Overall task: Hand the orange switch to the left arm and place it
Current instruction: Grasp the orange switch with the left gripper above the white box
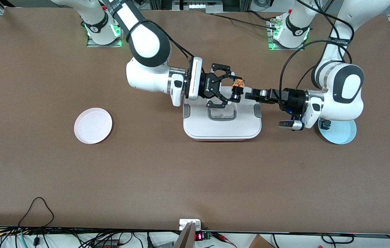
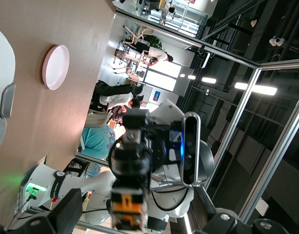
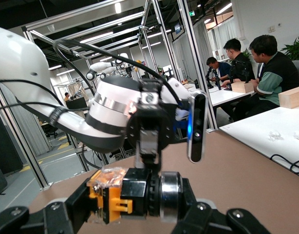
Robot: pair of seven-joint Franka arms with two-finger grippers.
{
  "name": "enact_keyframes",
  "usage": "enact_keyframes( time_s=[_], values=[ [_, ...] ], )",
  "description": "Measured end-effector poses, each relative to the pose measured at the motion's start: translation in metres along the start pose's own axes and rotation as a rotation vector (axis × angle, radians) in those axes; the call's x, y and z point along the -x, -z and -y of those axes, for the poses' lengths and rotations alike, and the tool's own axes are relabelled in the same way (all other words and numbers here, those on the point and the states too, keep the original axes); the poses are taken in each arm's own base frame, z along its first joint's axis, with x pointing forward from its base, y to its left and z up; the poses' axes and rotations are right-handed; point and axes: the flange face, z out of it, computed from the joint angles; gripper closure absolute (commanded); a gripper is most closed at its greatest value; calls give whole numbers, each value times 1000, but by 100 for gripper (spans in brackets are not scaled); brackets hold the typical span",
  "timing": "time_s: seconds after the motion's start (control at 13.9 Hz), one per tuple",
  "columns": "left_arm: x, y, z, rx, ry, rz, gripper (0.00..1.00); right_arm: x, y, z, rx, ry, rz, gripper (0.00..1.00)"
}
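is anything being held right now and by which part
Yes: the right gripper holds the orange switch over the box; the left gripper's open jaws are still short of it.

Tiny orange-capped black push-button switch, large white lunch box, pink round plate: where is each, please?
orange switch [image 1: 238, 83], front view, orange cap.
white lunch box [image 1: 222, 125], front view, bare lid.
pink plate [image 1: 93, 125], front view, its centre.

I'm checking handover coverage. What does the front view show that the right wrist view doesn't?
Only the front view shows the box beneath the handover, the pink plate, and the blue plate holding a second small switch. Only the right wrist view shows people seated at desks in the background. Both show the orange switch between the right hand and the left hand, over the box.
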Motion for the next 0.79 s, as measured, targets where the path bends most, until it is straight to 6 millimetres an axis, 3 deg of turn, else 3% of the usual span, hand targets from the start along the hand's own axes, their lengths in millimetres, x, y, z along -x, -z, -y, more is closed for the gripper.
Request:
enact_keyframes(
  time_s=[0.22,0.79],
  values=[
    [11,-9,-3,-6,-3,12,0,2,0,-1,1,8,2,99],
    [12,-19,6,-22,-18,8,0,-1,0,-2,2,12,-1,99]
  ],
)
